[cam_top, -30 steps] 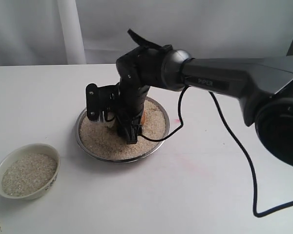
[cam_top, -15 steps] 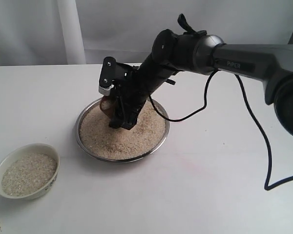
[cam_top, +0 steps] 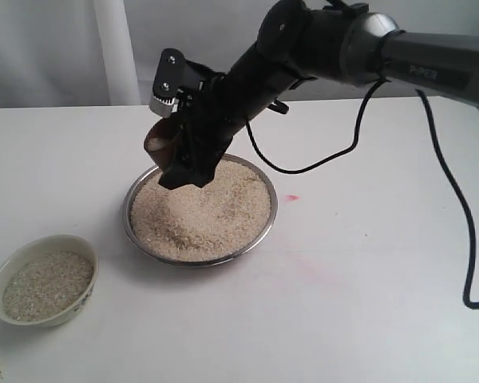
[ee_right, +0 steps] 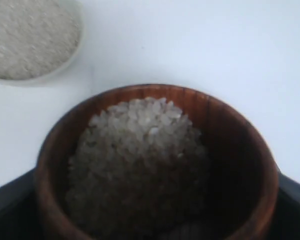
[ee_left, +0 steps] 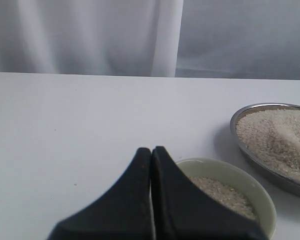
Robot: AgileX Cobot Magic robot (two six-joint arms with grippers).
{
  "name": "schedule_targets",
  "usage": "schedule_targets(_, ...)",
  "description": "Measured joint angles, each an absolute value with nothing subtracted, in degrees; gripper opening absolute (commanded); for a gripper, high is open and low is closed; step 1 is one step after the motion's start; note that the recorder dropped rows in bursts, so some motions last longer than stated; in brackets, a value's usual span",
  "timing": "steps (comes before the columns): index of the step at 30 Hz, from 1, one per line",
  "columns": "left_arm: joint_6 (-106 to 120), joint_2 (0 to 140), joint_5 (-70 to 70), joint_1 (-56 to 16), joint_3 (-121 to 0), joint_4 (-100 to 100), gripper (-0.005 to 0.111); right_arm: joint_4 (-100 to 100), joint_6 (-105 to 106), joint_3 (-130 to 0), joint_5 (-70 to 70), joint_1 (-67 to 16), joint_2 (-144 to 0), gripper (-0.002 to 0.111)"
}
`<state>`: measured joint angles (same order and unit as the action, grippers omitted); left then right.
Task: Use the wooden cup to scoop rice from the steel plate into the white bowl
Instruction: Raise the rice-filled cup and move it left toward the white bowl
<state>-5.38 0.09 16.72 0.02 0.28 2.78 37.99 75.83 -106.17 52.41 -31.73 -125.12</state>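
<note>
My right gripper (cam_top: 169, 155) is shut on the wooden cup (cam_top: 158, 140), held in the air over the far left rim of the steel plate (cam_top: 265, 226). In the right wrist view the wooden cup (ee_right: 225, 145) is filled with rice (ee_right: 140, 145). A heap of rice (cam_top: 203, 211) fills the plate. The white bowl (cam_top: 0, 275) sits at the front left, holding rice (cam_top: 46, 285). In the left wrist view my left gripper (ee_left: 151, 151) is shut and empty, just beside the white bowl (ee_left: 217, 167), with the steel plate (ee_left: 240, 116) beyond. The left arm is out of the exterior view.
A black cable (cam_top: 455, 239) trails from the right arm across the table at the right. A small pink stain (cam_top: 291, 197) marks the table beside the plate. A pale curtain (cam_top: 116, 48) hangs behind the table.
The right arm has lifted the wooden cup out of the rice heap and up to the left, over the plate's rim. The heap shows a fresh hollow.
</note>
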Motion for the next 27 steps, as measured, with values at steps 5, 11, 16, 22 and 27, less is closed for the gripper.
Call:
schedule_targets(5,-5.4,0.1,16.7,0.0,0.3,2.8,0.000,39.8,74.3,-106.2,56.6,-32.2,-121.3,0.000)
schedule_targets(11,-5.4,0.1,16.7,0.0,0.3,2.8,0.000,30.4,64.9,-106.2,54.9,-41.2,-116.6,0.000)
schedule_targets(16,-5.4,0.1,16.7,0.0,0.3,2.8,0.000,12.8,52.3,-113.6,54.3,-51.9,-118.2,0.000)
schedule_targets(22,-5.4,0.1,16.7,0.0,0.3,2.8,0.000,6.0,48.3,-131.6,64.6,-52.7,-126.3,0.000)
schedule_targets(27,-5.4,0.1,16.7,0.0,0.3,2.8,0.000,4.0,47.9,-134.7,67.8,-52.7,-131.4,0.000)
